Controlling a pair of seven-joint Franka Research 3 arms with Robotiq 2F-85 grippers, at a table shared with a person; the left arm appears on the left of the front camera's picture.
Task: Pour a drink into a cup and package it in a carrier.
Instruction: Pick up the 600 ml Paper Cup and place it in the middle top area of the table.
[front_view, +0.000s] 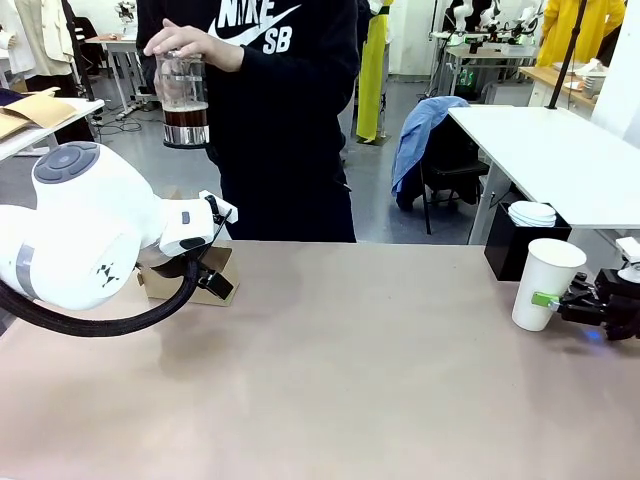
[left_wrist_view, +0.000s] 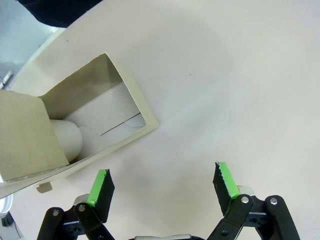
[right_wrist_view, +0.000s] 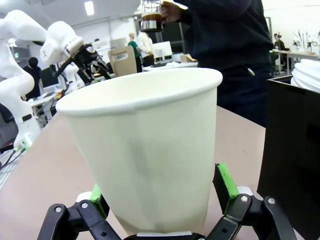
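A person's hand holds the glass jug (front_view: 185, 95) of dark brown drink (front_view: 186, 117) in the air at the far left; it also appears in the right wrist view, jug (right_wrist_view: 151, 17). My right gripper (front_view: 575, 303) is shut on a white paper cup (front_view: 545, 283) standing on the table at the right; the cup (right_wrist_view: 145, 150) looks empty and sits between the green pads (right_wrist_view: 225, 182). The brown cardboard carrier (left_wrist_view: 100, 115) lies just ahead of my open left gripper (left_wrist_view: 162, 182), which holds nothing. My left arm hides most of the carrier (front_view: 160, 285) in the front view.
A black box (front_view: 505, 245) with white lids (front_view: 532, 213) stands just behind the cup. Something white and rounded (left_wrist_view: 67, 140) shows inside one carrier pocket. The person (front_view: 290, 120) stands at the far edge, left of centre. The tan tabletop (front_view: 350, 380) stretches between the arms.
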